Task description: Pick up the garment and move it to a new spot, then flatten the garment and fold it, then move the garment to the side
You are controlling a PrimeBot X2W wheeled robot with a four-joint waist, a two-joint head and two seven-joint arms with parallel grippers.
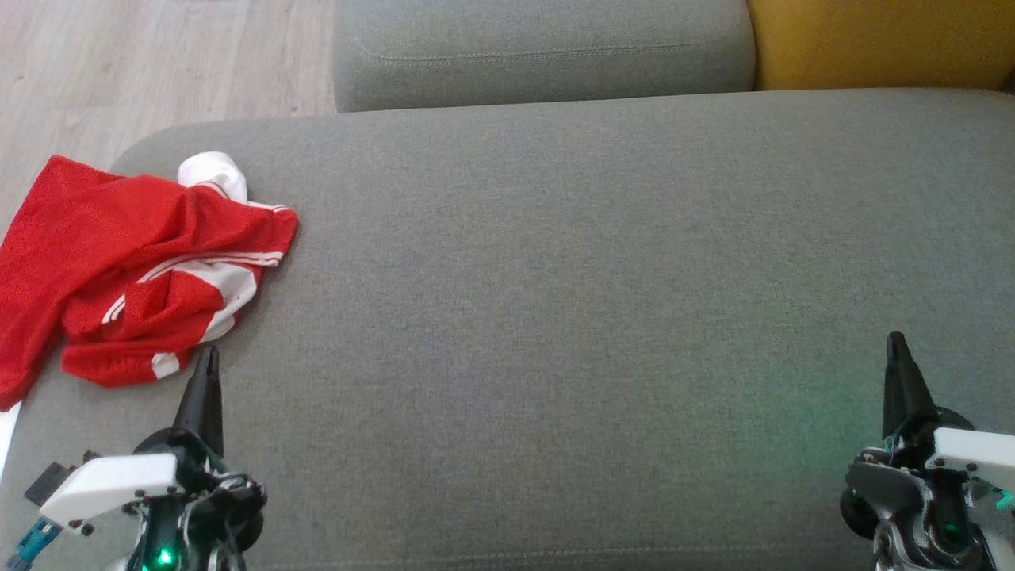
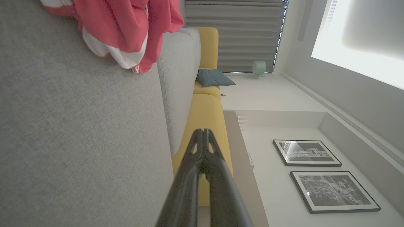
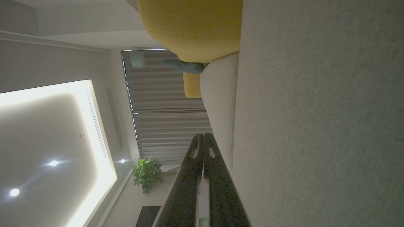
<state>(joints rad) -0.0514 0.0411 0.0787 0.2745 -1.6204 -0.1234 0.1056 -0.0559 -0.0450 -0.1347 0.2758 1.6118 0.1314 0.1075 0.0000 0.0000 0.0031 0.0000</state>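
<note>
Head view: the red-and-white garment lies crumpled at the middle left of the frame, on the left end of the grey cushion, its left part draping past the cushion's edge; the heap runs roughly across the frame; the left gripper at the lower left points up at it, tip just beside its lower right edge, so this arm is clearly nearer; the right gripper sits at the lower right, well apart; both have fingers pressed together, holding nothing.

Left wrist view: the garment hangs at the upper left, away from the closed, empty fingers.

Right wrist view: fingers closed tip to tip; bare cushion on the right.
</note>
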